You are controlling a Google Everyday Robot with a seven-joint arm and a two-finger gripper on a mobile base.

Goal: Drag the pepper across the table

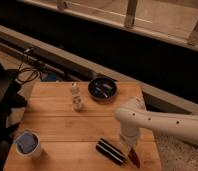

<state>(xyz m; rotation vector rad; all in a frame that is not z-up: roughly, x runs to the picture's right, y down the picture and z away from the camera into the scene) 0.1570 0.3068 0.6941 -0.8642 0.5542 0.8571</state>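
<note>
The pepper [134, 157] is a small dark red piece lying on the wooden table [57, 120] near its front right corner. My gripper [128, 145] hangs from the white arm [162, 120], which reaches in from the right. The gripper points down right over the pepper's upper end and hides part of it. I cannot tell whether it touches or holds the pepper.
A black striped object [111, 151] lies just left of the pepper. A black bowl [102, 89] sits at the table's back. Two small white shakers [76, 97] stand left of the bowl. A white cup [28, 144] stands at the front left. Cables [27, 70] lie beyond the table's left side.
</note>
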